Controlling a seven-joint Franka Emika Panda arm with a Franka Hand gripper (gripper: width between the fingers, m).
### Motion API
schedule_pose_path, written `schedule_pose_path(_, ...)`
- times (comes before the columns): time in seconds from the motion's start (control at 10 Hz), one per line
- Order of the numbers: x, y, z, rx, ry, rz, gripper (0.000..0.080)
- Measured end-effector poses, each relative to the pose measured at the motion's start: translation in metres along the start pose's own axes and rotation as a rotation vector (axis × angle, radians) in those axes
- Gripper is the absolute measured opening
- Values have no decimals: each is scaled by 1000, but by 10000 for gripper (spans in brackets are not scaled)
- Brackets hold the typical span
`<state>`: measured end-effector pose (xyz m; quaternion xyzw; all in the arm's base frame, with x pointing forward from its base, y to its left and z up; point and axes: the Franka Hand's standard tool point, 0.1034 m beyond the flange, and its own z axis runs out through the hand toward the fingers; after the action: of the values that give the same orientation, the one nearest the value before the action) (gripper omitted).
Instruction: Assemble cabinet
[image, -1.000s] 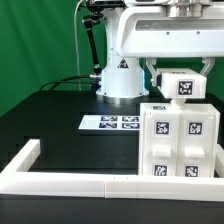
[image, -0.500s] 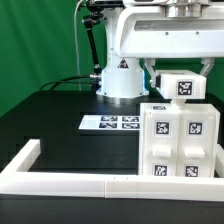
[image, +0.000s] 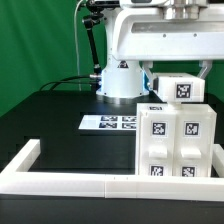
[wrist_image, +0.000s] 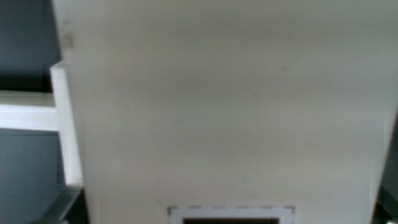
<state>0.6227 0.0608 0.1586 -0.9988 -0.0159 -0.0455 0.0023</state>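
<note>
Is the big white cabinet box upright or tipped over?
Upright: the cabinet box shows vertical side edges, a level top, and its tagged front faces the exterior view.

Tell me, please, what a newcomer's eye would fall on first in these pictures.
The tagged white cabinet at the exterior view's right stands out against the black table, with a smaller tagged block just above it under the arm. The marker board lies mid-table, and plain white surface fills the wrist view.

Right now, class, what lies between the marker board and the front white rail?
Nothing: bare black table separates marker board from rail, per the exterior view.
</note>
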Motion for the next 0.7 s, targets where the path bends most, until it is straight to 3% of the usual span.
schedule_pose_path(0.7,1,0,3,-1,10,-4,541)
